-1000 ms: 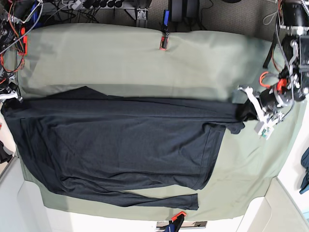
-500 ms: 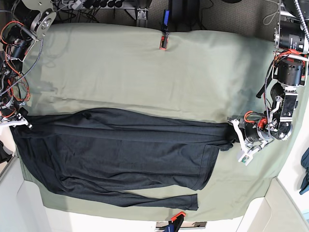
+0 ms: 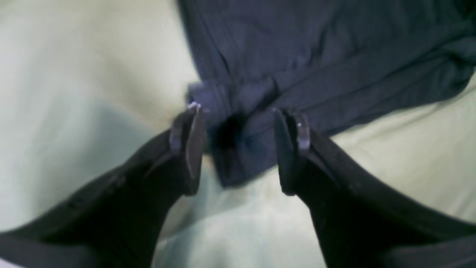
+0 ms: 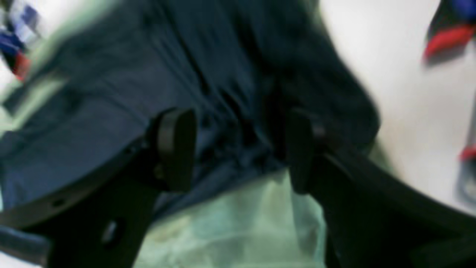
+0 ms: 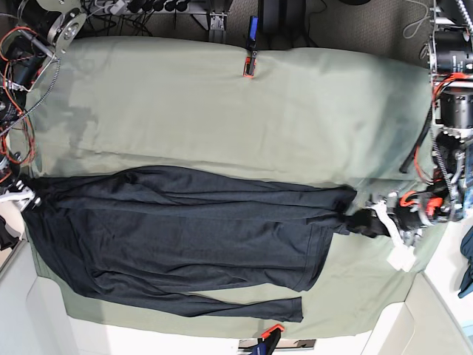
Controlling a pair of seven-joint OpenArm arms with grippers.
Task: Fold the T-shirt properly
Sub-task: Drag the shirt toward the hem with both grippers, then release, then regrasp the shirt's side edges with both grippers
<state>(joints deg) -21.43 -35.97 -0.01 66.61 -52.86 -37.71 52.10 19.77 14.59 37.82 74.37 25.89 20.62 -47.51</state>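
The dark T-shirt (image 5: 185, 229) lies lengthwise on the green cloth, its far part folded down over the body and one long sleeve along the near edge. My left gripper (image 5: 390, 231) sits at the shirt's right end. In the left wrist view, the left gripper (image 3: 240, 149) is open, and a bunched corner of the T-shirt (image 3: 238, 100) lies loose between its fingers (image 3: 187, 145). My right gripper (image 5: 22, 198) is at the shirt's left end. The blurred right wrist view shows the right gripper (image 4: 238, 149) open over dark T-shirt (image 4: 148, 74) folds.
The sage-green table cloth (image 5: 222, 111) covers the table. A red and black clamp (image 5: 250, 65) holds its far edge and an orange clamp (image 5: 272, 330) its near edge. Cables (image 5: 22, 66) hang at the far left. A blue cloth (image 5: 467, 270) sits past the right edge.
Both grippers moved toward the near edge, drawing the shirt's far edge down over its body. Both then went from shut to open, and the fabric now lies loose.
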